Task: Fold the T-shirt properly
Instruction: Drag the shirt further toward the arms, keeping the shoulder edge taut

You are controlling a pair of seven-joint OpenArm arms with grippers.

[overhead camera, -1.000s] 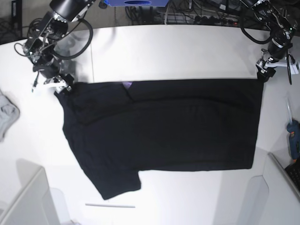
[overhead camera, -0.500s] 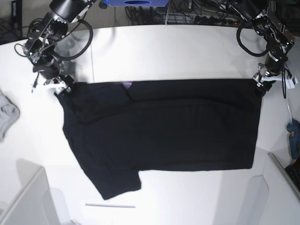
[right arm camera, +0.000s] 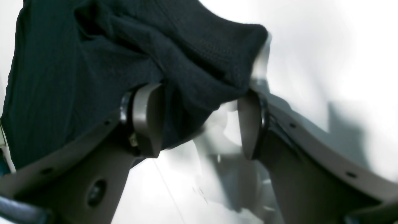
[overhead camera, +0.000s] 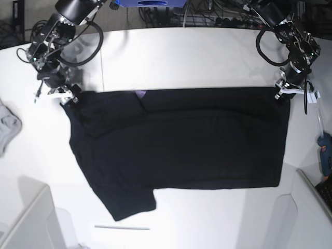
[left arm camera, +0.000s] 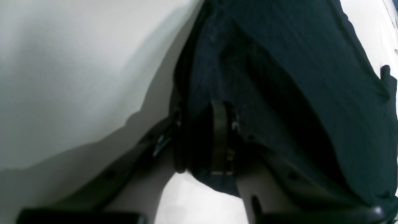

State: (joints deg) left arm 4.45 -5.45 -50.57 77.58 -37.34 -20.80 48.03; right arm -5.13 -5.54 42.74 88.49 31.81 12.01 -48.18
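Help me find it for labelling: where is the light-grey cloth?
In the base view, the light-grey cloth lies at the table's far left edge, apart from the black T-shirt.

Two robot arms reach low from the far side. The left gripper (left arm camera: 202, 137) has jaws nearly together; the right gripper (right arm camera: 199, 121) stands wide apart.

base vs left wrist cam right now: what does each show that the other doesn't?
Base only: the whole T-shirt spread flat on the white table, one sleeve pointing toward the near edge, a purple scrap at the shirt's far edge, the right gripper at the opposite top corner, a grey cloth at the table edge and a blue tool.

Left wrist only: the left gripper close up, its fingers drawn near together with the black hem bunched between them.

Both: black shirt fabric, white tabletop, and the left gripper at that corner.
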